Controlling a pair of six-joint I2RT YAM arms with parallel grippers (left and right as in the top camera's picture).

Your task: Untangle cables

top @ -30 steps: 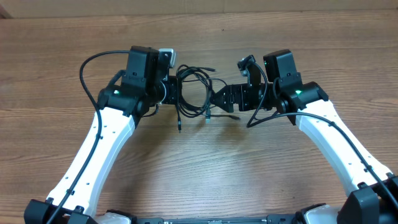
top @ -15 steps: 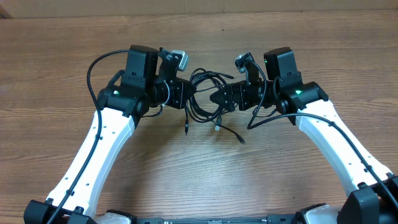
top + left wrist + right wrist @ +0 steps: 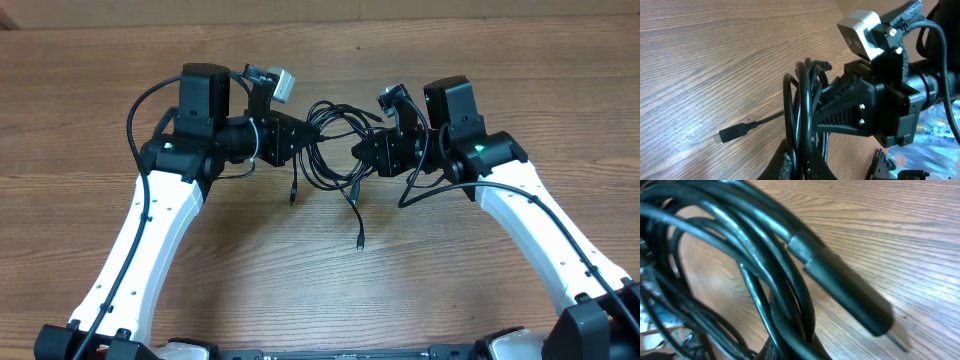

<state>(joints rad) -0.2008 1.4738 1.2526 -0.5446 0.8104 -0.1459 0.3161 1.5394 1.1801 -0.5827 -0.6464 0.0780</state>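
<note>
Separation is the step in hand, as I judge it: the cables [image 3: 330, 142] sit as one tangled coil in the gap between the two grippers, above the table [image 3: 450, 280]; the left gripper [image 3: 292, 140] is clamped tight on the side of the coil nearest it, and in its own wrist view the strands rise straight out from between its fingertips; the right gripper [image 3: 363, 153] is closed down narrow on the opposite side and looks to have strands pinched, though its pads are hidden behind the cords; two loose tails trail away below the grippers, the longer tail [image 3: 359, 240] beneath the right gripper's tip, the shorter beneath the left's, and whether their ends rest on the wood I cannot tell; the next move probably calls for drawing the grippers slowly apart, watching whether the loops slide free or cinch; should they cinch, one side would need to let go and retake a single strand; the cords are thin, round and glossy black, supple enough to lie in loose overlapping loops; the plug [image 3: 850, 297] close before the right gripper is a straight moulded sleeve with a stepped collar and a small metal tip; the table is matt brown wood grain.
</note>
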